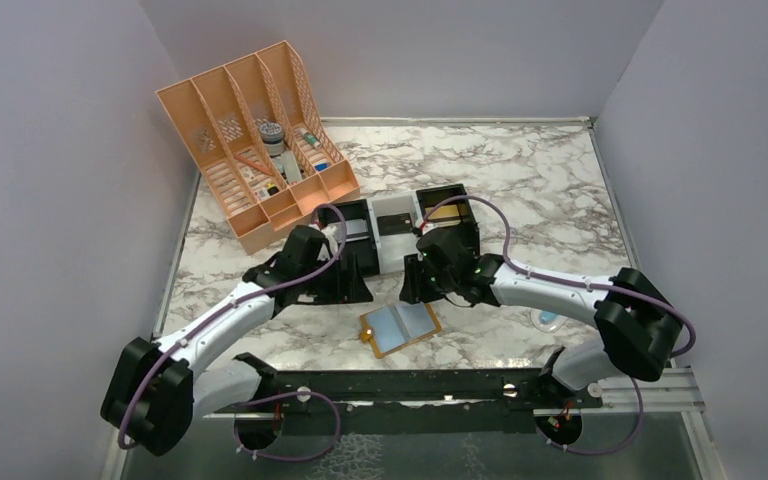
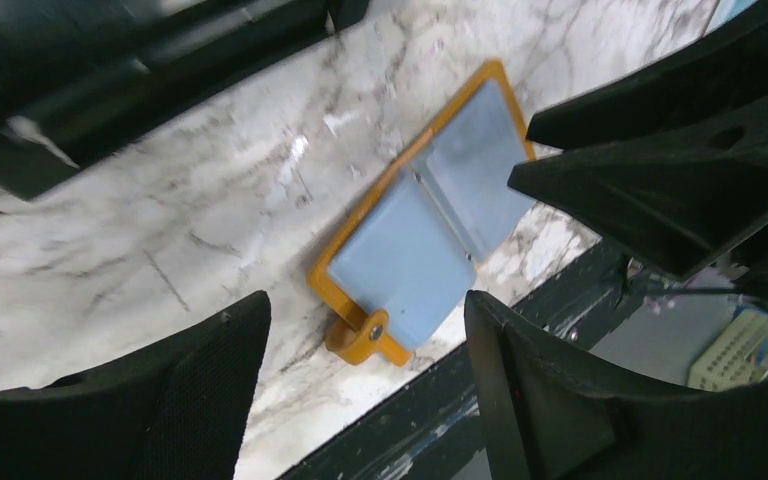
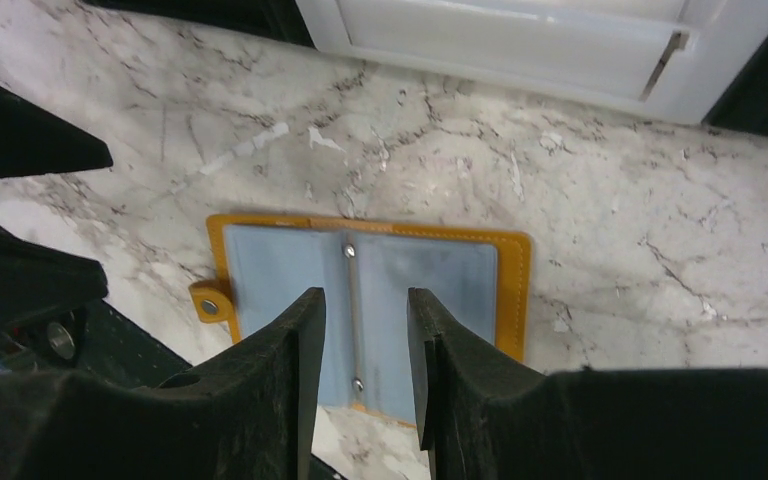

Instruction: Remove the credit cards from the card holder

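The card holder [image 1: 400, 328] lies open flat on the marble table near the front edge, mustard-tan rim up, two pale blue-grey panels showing. It also shows in the left wrist view [image 2: 430, 215] and the right wrist view [image 3: 280, 270]. No credit card shows apart from the panels. My left gripper [image 1: 358, 288] is open and empty, hovering off the holder's snap-tab end [image 2: 365, 335]. My right gripper [image 1: 413, 290] hovers over the holder's spine [image 3: 363, 298], jaws open a narrow gap with nothing between them.
An orange file organiser [image 1: 250, 150] stands at the back left. Black bins [image 1: 457, 205] and a white bin [image 1: 393, 222] sit behind the grippers. A clear-blue packet [image 1: 547, 320] lies right of the holder. A black rail [image 1: 410, 385] runs along the front edge.
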You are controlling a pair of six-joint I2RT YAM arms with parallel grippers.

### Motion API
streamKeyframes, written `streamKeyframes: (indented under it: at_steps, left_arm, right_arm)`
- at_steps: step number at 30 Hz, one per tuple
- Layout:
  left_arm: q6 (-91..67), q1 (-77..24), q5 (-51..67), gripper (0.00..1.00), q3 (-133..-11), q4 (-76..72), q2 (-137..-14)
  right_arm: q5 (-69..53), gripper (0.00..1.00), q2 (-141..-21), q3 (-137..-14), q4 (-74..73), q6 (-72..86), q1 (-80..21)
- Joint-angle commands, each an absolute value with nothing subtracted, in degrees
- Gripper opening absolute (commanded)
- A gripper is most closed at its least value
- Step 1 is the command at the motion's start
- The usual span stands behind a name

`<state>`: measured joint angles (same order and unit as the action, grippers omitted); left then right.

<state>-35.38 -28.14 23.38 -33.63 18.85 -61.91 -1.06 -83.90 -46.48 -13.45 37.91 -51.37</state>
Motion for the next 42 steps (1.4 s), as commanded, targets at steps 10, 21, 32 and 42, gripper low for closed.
streamKeyframes:
  at_steps: [10,21,32,42]
  left_arm:
    - [-45.8,-47.3,7.2,0.59,-35.1,14.4,-67.4]
    - [-47.1,-48.8,7.3,0.58,-34.5,12.9,-69.7]
    - [-49.8,-49.0,1.1,0.64,-29.1,17.7,-65.0]
    - [-49.0,-49.0,2.2,0.54,-28.3,16.7,-67.6]
  right_arm:
    - [4.7,0.36,-79.9,-46.6,-28.8,34.7,-51.3]
    - [-0.8,0.32,-82.3,-44.5,-22.8,34.3,-51.3]
    - [-1.5,0.29,-84.0,-43.0,-21.0,34.1,-51.3]
    - [-2.4,0.25,-85.2,-43.3,-20.6,33.9,-51.3]
